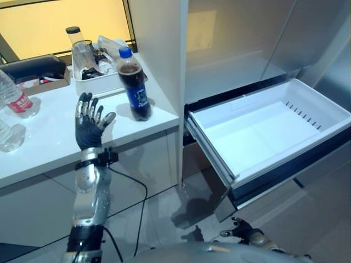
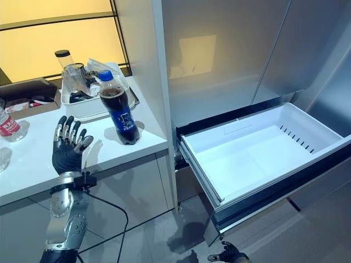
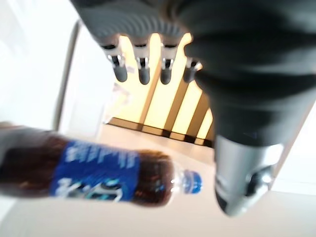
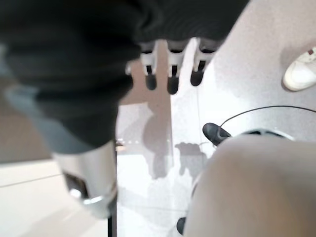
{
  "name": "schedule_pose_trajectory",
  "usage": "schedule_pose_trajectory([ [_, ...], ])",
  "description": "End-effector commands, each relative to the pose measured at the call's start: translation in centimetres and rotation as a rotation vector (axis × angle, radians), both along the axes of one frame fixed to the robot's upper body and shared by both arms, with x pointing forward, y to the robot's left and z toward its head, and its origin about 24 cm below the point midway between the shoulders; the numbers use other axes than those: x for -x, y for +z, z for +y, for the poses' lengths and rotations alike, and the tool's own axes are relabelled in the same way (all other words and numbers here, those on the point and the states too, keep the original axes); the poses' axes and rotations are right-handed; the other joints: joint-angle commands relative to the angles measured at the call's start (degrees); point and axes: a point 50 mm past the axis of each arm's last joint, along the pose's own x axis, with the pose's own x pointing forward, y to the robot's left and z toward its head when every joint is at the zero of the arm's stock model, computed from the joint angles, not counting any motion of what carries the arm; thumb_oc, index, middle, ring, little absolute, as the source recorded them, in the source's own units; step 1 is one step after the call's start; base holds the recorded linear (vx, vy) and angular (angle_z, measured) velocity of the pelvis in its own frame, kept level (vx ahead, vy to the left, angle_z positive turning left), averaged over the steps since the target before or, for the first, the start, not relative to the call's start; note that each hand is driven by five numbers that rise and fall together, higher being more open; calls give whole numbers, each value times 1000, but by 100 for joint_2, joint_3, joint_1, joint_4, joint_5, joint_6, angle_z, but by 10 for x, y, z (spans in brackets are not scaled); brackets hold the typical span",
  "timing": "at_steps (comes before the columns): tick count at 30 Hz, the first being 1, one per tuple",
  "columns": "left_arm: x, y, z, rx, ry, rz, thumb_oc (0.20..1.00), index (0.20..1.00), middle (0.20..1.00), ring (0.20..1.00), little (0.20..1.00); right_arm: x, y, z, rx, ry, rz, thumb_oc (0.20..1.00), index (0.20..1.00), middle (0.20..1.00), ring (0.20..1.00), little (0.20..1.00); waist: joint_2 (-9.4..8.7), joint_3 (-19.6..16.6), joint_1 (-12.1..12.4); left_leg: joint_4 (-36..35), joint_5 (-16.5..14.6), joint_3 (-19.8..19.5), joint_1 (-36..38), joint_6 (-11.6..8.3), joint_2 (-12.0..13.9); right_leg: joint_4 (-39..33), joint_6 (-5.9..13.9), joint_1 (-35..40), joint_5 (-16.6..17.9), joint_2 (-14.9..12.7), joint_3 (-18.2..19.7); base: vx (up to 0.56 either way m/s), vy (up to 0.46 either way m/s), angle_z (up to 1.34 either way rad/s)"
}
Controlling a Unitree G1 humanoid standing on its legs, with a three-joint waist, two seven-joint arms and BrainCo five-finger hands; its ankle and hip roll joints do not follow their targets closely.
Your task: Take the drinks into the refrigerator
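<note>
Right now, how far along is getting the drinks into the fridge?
Done: the refrigerator drawer is pulled open, with nothing in it. In hand: nothing; the left hand is raised, open, beside the cola bottle, not touching it, and the right hand hangs low, open. Left: grasp the cola, which stands on the counter, and carry it to the drawer.

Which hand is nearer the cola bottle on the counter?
Left. The left hand is raised, fingers open, over the counter just beside the cola bottle, not touching it. The right hand hangs low below the open refrigerator drawer, far from the bottle.
</note>
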Motion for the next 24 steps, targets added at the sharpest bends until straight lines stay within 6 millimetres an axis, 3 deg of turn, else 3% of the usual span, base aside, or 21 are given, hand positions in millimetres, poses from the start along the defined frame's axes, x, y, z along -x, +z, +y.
schedule_pose_trajectory([
  [1, -10, 32, 15, -147, 55, -92, 1000, 1000, 1000, 1000, 1000, 1, -4, 23, -43, 66, 27, 1000, 1000, 1000, 1000, 1000, -342, 9, -112, -6, -36, -36, -324, 135, -207, 55, 313, 338, -254, -203, 135, 0, 0, 0],
  [15, -67, 14, 27, -206, 3, 170, 1000, 1000, 1000, 1000, 1000, 12, -7, 25, -43, 103, 67, 1000, 1000, 1000, 1000, 1000, -322, -83, -329, -6, -18, 34, -312, 108, -195, 55, 369, 317, -200, -208, 160, 0, 0, 0],
  [24, -84, 5, 25, -180, -30, 257, 1000, 1000, 1000, 1000, 1000, 16, -8, 25, -33, 103, 78, 1000, 1000, 1000, 1000, 1000, -326, -110, -436, -6, -9, 100, -315, 105, -179, 55, 394, 258, -165, -207, 236, 0, 0, 0],
])
